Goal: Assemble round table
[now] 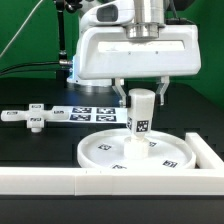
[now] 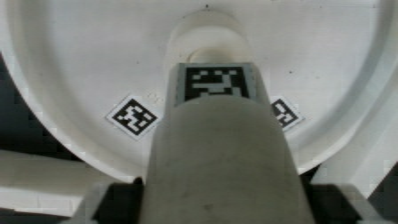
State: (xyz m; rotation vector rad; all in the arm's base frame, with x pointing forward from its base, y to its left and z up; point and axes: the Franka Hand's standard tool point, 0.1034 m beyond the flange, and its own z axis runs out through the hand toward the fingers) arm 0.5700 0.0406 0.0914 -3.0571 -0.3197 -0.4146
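Note:
The white round disc (image 1: pixel 100 152) lies flat, rim up, at the exterior view's front right. The short cylindrical post (image 1: pixel 142 122) stands upright on its centre, a tag facing the camera. My gripper (image 1: pixel 141 100) hangs straight above and is shut on the post's upper part, one finger on each side. In the wrist view the post (image 2: pixel 217 130) runs lengthwise from between the black pads (image 2: pixel 125 200) down to the disc (image 2: pixel 71 90), which shows two tags. The flat cross-shaped foot piece (image 1: pixel 35 117) lies apart on the black table at the exterior view's left.
The marker board (image 1: pixel 95 113) lies behind the disc, between it and the foot piece. The long white border wall (image 1: pixel 90 181) runs along the front edge and turns up the exterior view's right side (image 1: pixel 208 152), close to the disc's rim.

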